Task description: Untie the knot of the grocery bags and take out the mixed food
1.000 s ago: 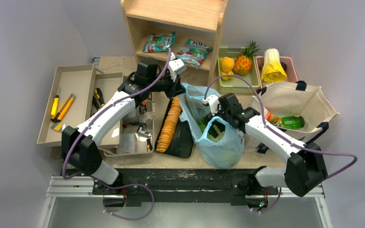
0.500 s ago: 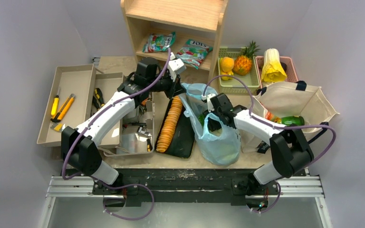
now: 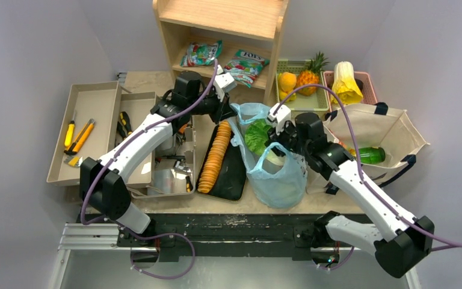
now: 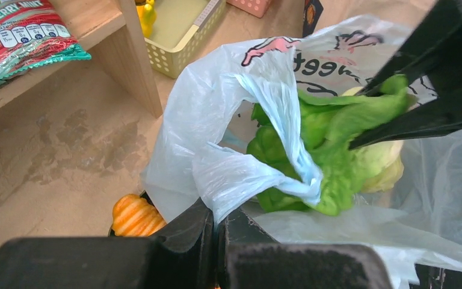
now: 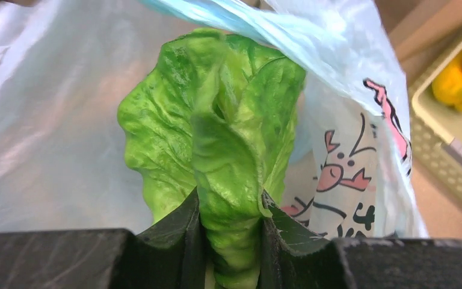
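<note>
The light-blue plastic grocery bag [image 3: 275, 176] stands open at the table's middle. My left gripper [image 3: 228, 115] is shut on the bag's far-left rim, pinching a twist of plastic [image 4: 240, 180] between its jaws [image 4: 219, 220]. A green lettuce [image 3: 255, 137] is raised at the bag's mouth, with my right gripper [image 3: 269, 141] shut on it. In the right wrist view its leaves [image 5: 216, 132] are squeezed between my jaws [image 5: 230, 232]. The cream canvas tote [image 3: 367, 127] lies open at the right with a green bottle [image 3: 370, 155] inside.
A black tray of orange crackers [image 3: 214, 158] lies just left of the bag. Behind stands a wooden shelf [image 3: 271, 66] with snack packets [image 3: 201, 53]. A green basket [image 3: 304, 103] holds a pineapple [image 3: 308, 77] and oranges [image 3: 287, 81]. Beige tool trays [image 3: 90, 129] sit left.
My right gripper reached into the blue bag, closed on the green lettuce and lifted it up to the bag's mouth. The left gripper kept its hold on the rim.
</note>
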`<state>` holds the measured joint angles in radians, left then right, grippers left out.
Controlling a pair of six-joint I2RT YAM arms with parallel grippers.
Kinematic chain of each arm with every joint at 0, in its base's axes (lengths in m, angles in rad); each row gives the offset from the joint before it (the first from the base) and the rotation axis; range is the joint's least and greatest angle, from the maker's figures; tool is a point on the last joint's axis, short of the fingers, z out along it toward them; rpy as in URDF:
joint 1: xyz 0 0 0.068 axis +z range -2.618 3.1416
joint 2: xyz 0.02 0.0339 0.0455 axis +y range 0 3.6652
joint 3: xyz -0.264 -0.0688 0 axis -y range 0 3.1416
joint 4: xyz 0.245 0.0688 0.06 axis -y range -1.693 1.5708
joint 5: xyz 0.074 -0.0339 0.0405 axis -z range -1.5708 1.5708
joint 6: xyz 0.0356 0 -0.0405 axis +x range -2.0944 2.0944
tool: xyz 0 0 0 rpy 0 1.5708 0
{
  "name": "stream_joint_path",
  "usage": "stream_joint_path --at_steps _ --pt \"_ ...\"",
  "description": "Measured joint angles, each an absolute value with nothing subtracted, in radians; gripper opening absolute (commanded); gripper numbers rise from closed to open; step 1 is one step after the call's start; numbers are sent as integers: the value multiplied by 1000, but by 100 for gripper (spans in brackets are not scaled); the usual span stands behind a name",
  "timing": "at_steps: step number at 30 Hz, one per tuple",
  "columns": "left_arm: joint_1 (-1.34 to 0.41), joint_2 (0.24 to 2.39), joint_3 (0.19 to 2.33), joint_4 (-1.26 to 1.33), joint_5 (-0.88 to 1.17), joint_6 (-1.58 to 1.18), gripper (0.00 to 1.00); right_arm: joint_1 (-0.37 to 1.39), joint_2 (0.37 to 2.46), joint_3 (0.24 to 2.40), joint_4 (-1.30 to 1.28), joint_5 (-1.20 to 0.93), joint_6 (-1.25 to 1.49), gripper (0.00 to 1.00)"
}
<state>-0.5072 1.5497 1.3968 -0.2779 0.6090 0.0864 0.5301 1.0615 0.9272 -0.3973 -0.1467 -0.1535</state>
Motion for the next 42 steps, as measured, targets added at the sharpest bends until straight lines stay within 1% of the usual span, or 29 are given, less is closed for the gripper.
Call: stream_joint_path --at_steps 2,5,10,15,19,22,24,29,35,42 --pt "-507 1557 1399 -279 609 86 0 530 1034 942 -405 -179 -178 5" --pt "-507 1566 1401 -282 609 85 0 530 1015 986 -417 -215 -207 0" --pt "-506 1577 1407 -300 609 71 0 530 985 1115 -458 -281 -258 0" --pt "-503 1594 1427 -304 610 44 0 530 916 1183 -453 -334 -327 0" --pt "-499 1599 1430 -305 611 36 0 532 935 1250 -377 -296 -336 0" --pt "-498 1599 1430 -305 614 36 0 524 1032 1377 -286 -156 -314 0" --pt "-498 1599 1430 -305 617 36 0 466 1129 1492 -212 -84 -268 0" --pt "-498 1599 1430 -304 622 36 0 163 1348 1711 -160 7 -126 0" --pt "-498 1599 1430 -300 624 36 0 -79 1618 1879 -170 54 -83 0" --pt "-498 1599 1411 -274 624 36 0 -267 1975 2083 -255 62 -93 0"
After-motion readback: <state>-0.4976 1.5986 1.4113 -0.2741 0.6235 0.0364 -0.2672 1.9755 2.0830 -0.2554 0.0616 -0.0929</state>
